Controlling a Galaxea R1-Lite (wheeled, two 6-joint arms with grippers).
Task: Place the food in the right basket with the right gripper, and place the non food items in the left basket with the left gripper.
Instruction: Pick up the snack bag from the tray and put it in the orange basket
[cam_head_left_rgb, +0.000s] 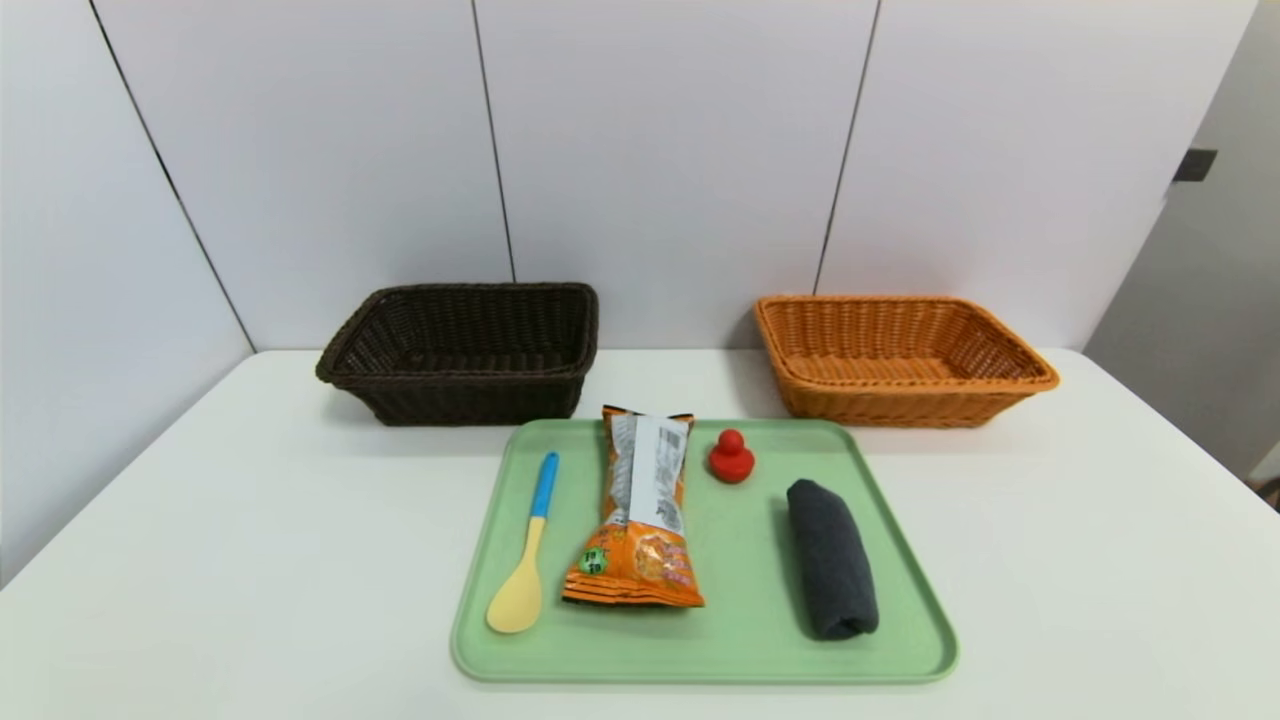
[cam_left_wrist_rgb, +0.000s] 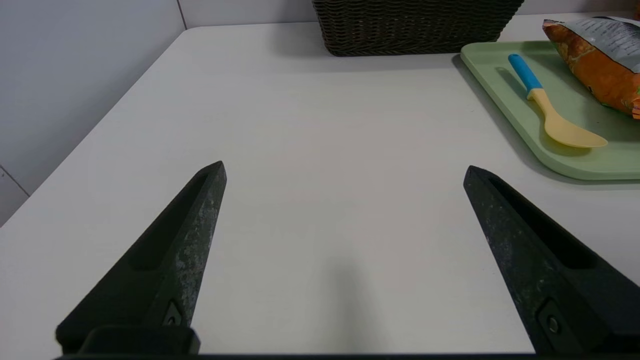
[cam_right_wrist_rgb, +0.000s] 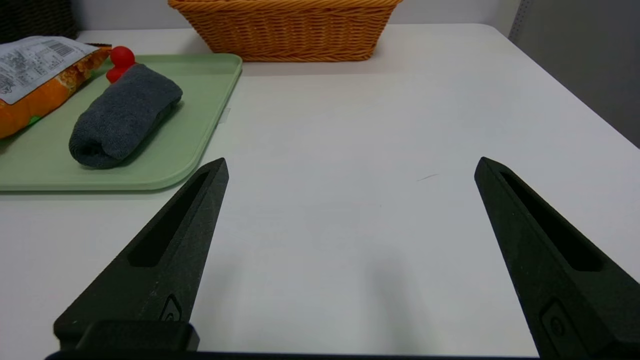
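tray (cam_head_left_rgb: 900, 560): spoon (cam_head_left_rgb: 525, 560), snack bag (cam_head_left_rgb: 640, 520), red toy (cam_head_left_rgb: 731, 457), towel (cam_head_left_rgb: 832, 560) | baskets: empty

white table (cam_head_left_rgb: 250, 520), pale panelled wall (cam_head_left_rgb: 660, 150), perhaps laminate

The left gripper (cam_left_wrist_rgb: 345, 167) points forward, level with the desk (cam_left_wrist_rgb: 320, 150) below it. Its jaws stand wide apart with nothing between them. The right gripper (cam_right_wrist_rgb: 351, 165) points the same way, jaws spread wide and holding nothing.
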